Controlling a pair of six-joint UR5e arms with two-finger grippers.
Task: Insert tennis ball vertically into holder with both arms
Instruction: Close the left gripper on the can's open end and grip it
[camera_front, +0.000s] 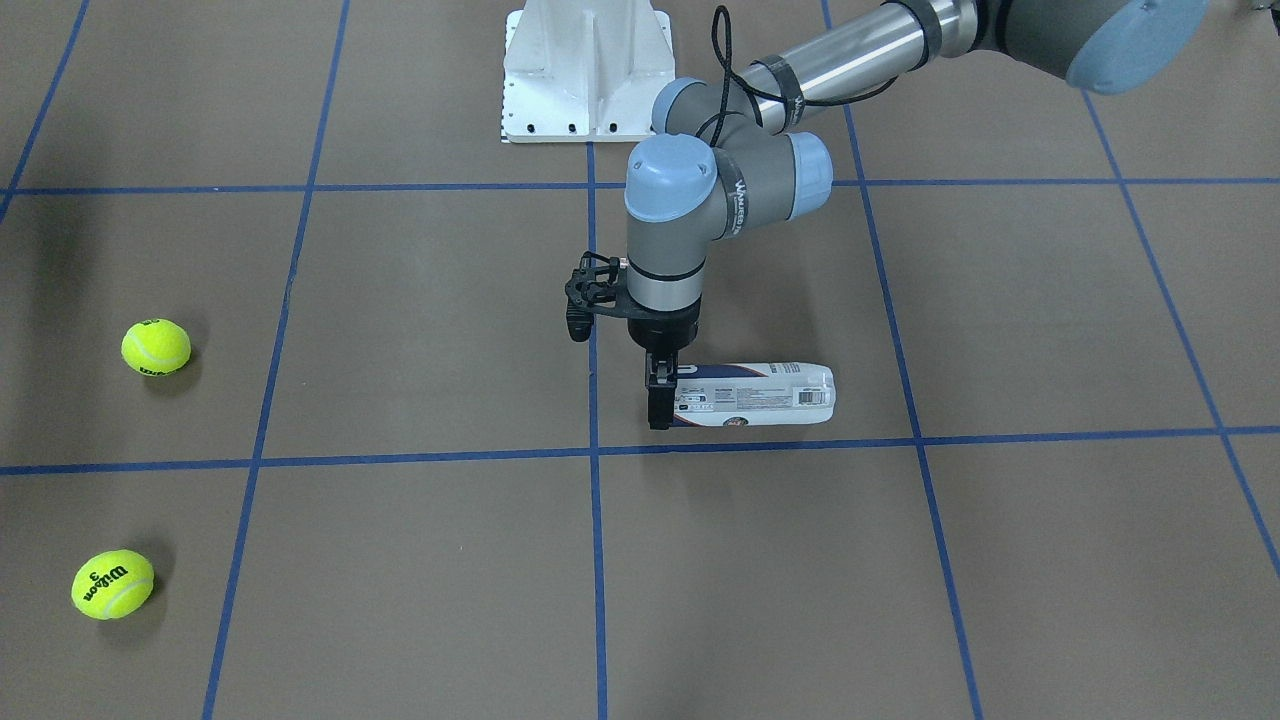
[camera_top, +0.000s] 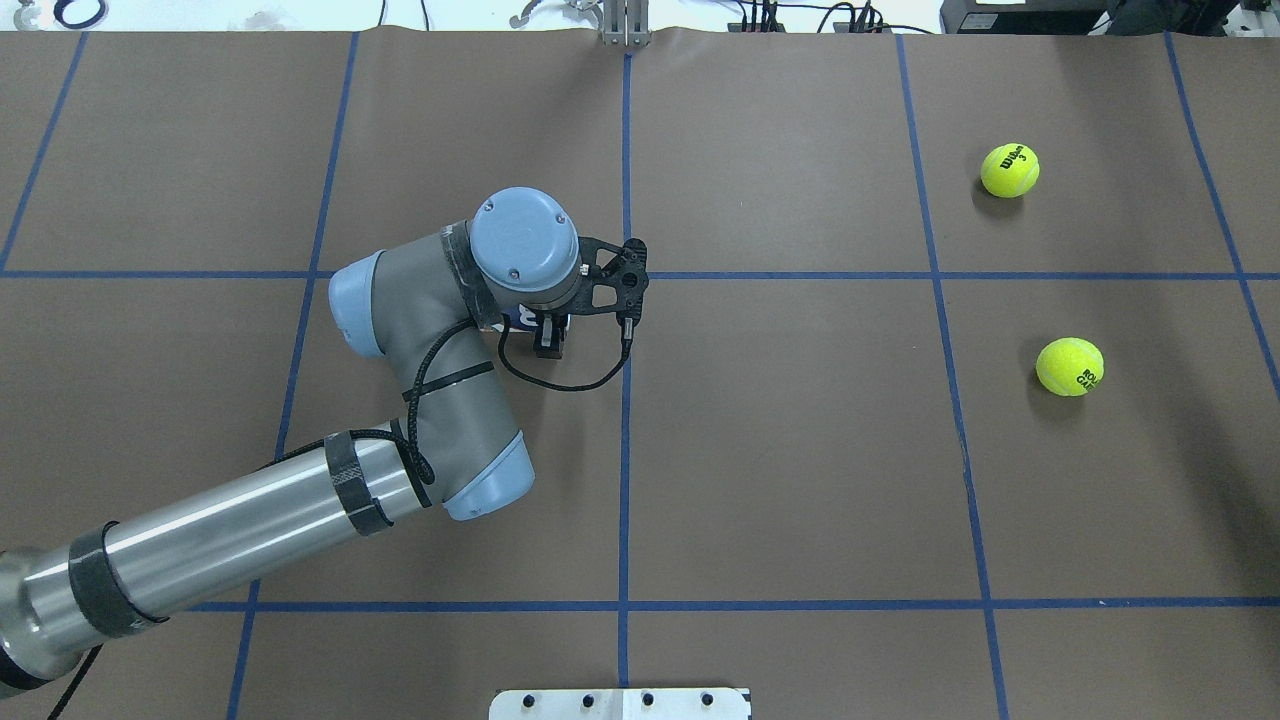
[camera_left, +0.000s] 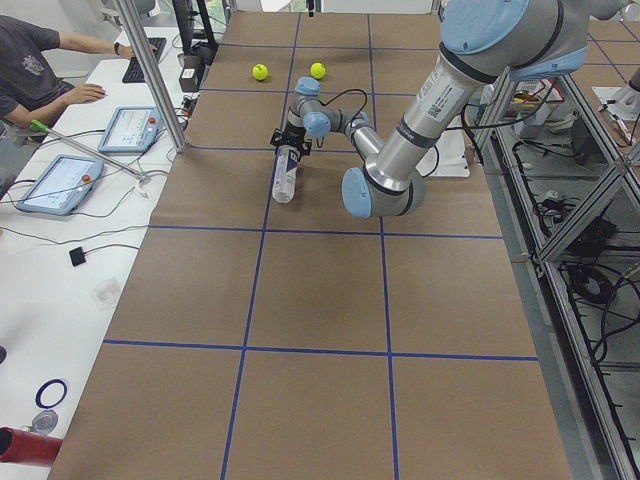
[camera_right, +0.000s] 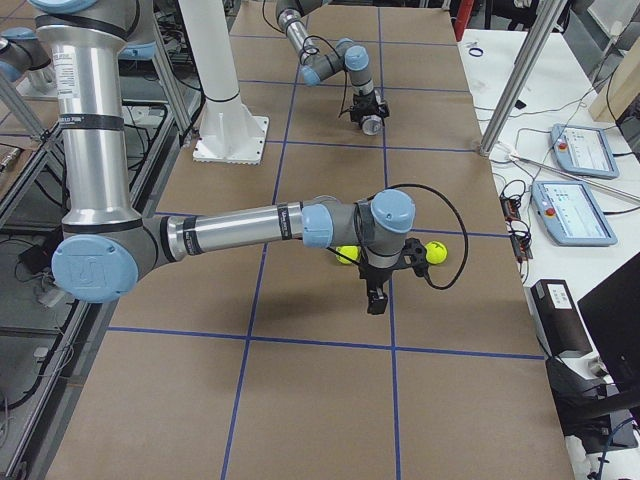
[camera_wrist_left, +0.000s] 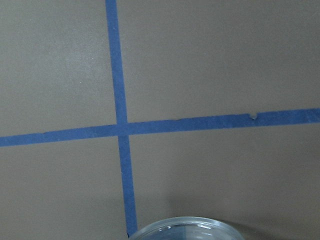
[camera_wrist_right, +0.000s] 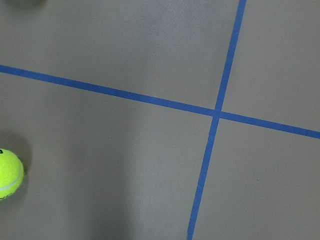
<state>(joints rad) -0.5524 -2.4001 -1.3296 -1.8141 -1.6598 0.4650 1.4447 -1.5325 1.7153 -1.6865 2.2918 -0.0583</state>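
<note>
Left gripper (camera_front: 660, 400) first: you'll find it pointing straight down near the middle of the table (camera_front: 1000, 560), a little toward the left edge, with its 2 black fingers (camera_front: 658, 415) straddling the open end of the holder (camera_front: 765, 395). They are wide open across that end, so treat the holder as not gripped. The holder lies on its side on the brown surface, parallel to the robot's edge, with its closed end toward the left edge. In your left wrist view its clear rim shows as an arc at the bottom, just beside a crossing of blue tape lines (camera_wrist_left: 120, 127). Your right gripper (camera_right: 376, 298) shows only in the right side view, hanging over the table toward the right edge; from there you cannot tell whether its fingers are apart or together. Near that edge rest 2 balls, well apart from the holder: the Wilson 3 ball (camera_front: 113, 584) toward the operators' corner and the other ball (camera_front: 156, 347) closer to the robot. A white pedestal base (camera_front: 585, 70) stands at the middle of the robot's edge.
</note>
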